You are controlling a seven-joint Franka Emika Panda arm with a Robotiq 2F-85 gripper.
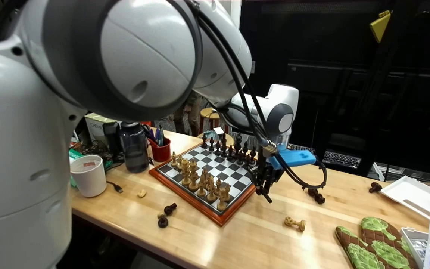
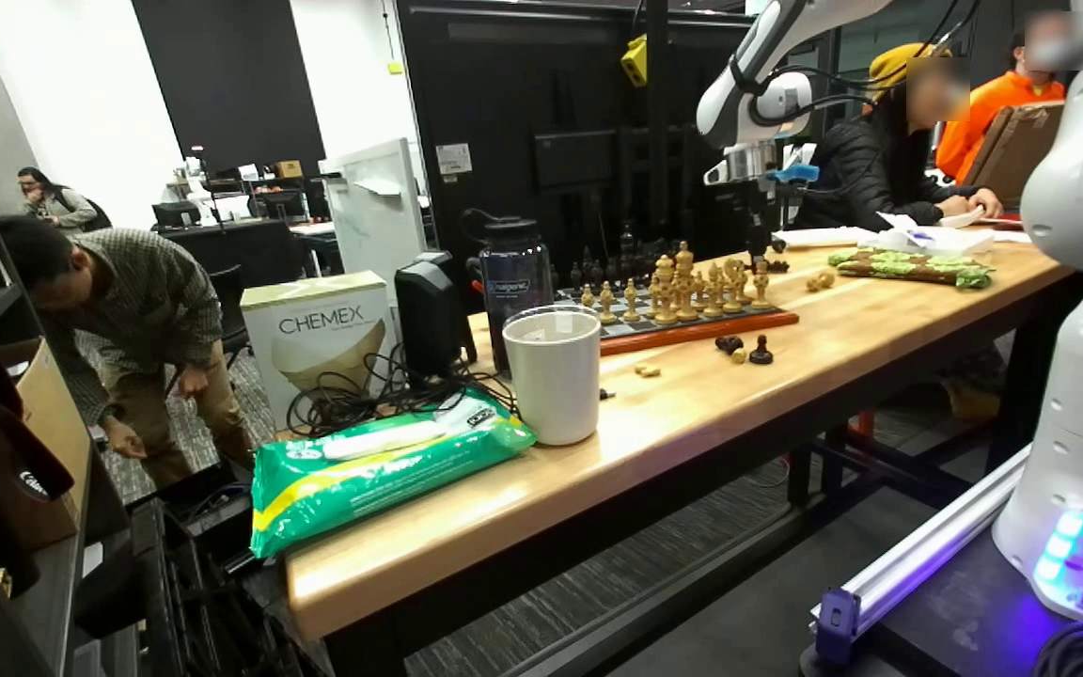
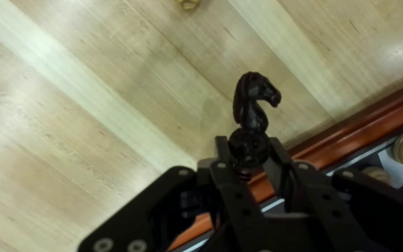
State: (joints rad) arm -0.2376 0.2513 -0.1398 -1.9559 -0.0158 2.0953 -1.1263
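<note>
In the wrist view a dark knight [image 3: 254,99] juts out beyond my gripper [image 3: 249,147], its horse head turned to the right. A round dark part sits pinched between the two fingertips, and a ribbed bit shows behind it. The fingers hide the rest of the piece. Below and to the right runs the red-brown rim of the chessboard [image 3: 359,127]. In an exterior view my gripper [image 1: 263,189] hangs above the table beside a corner of the board; the held piece is hard to make out there. Light pieces [image 1: 202,186] and dark pieces [image 1: 238,144] stand on opposite sides of the board.
A light piece [image 1: 295,223] lies on the table, with dark pieces [image 1: 316,195] farther back. Two more dark pieces [image 1: 169,209] are before the board. A red pen cup [image 1: 161,150], bottle [image 1: 134,149] and white mug [image 1: 88,176] stand at one end; an oven mitt [image 1: 379,243] lies opposite.
</note>
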